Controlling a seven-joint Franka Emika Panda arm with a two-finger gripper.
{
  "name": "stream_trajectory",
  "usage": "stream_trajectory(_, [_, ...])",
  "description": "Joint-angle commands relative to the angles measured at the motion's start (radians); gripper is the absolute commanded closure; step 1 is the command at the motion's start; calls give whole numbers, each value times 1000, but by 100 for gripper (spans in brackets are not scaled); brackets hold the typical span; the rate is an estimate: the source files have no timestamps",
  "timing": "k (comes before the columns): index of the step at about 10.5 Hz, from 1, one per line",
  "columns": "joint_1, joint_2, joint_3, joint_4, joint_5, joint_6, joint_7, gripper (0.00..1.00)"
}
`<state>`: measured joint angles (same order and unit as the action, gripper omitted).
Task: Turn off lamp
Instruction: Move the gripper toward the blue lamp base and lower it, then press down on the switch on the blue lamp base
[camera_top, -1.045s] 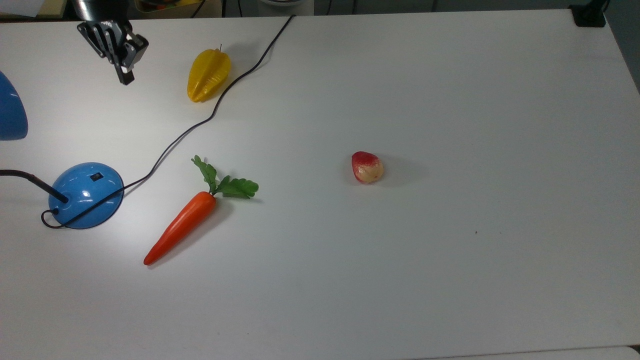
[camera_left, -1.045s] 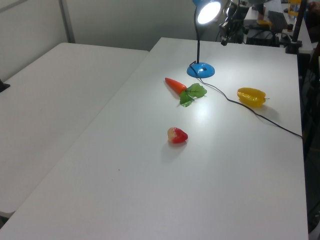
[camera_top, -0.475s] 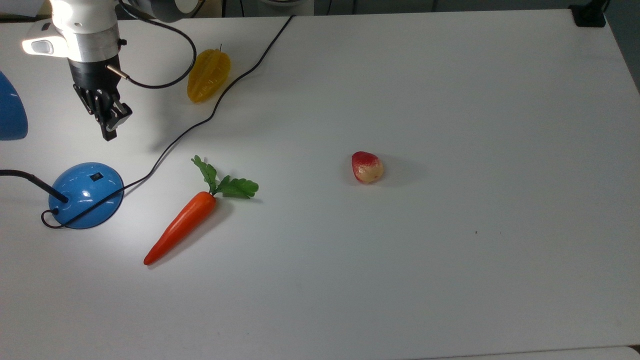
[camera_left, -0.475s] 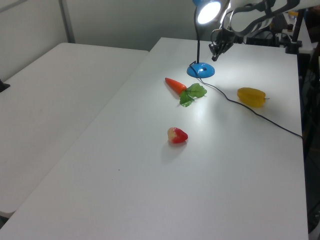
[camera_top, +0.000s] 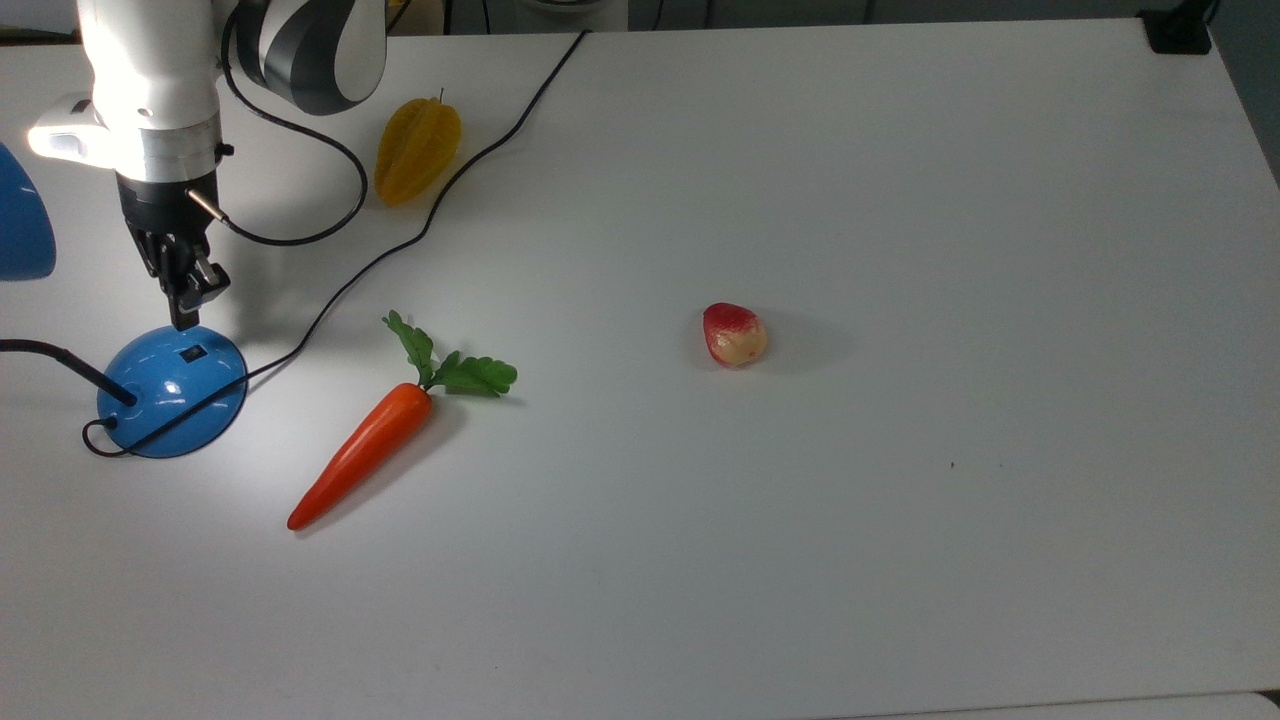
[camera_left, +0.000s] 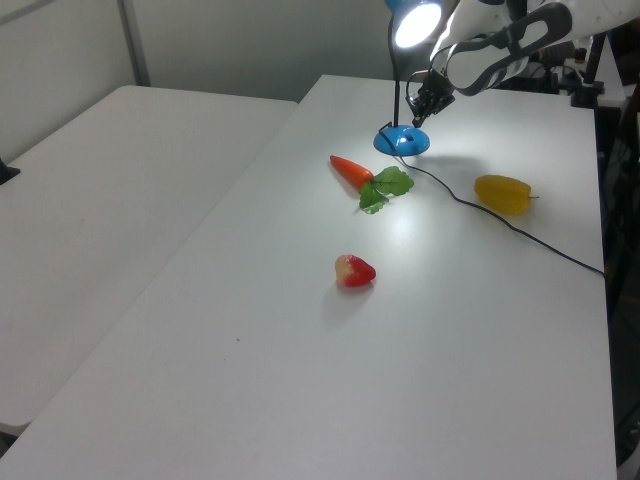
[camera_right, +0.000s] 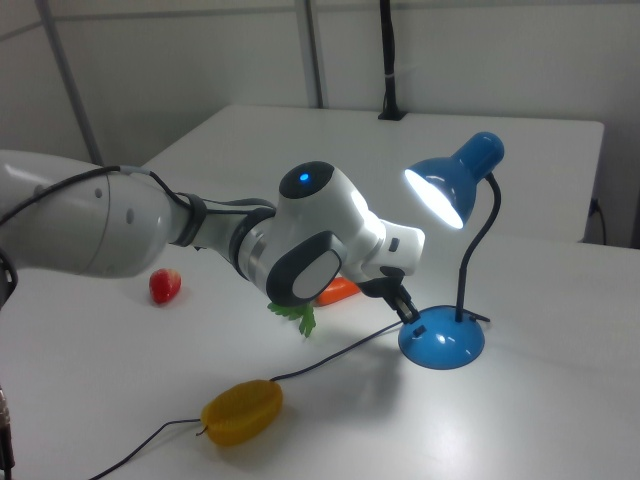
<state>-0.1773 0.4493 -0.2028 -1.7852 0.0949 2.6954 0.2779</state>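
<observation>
The gripper (camera_top: 187, 318) hangs with its fingers pressed together, holding nothing, its tip at the rim of the lamp (camera_top: 172, 390), just short of the small black switch (camera_top: 193, 352) on the blue base. The lamp's shade (camera_right: 452, 184) glows above and beside the gripper. A carrot (camera_top: 365, 451) lies on the table (camera_top: 900, 200) near the base, off to the top view's right of the gripper.
</observation>
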Motion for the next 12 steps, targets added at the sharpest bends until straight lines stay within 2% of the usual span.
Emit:
stream_trajectory(1, [-18,74,14,91,-24,15,55,100])
stream_trajectory(6, [-18,94,14,95,-55,15,57,100])
stream_trajectory(12, [-8,83,14,6,-122,14,57,100])
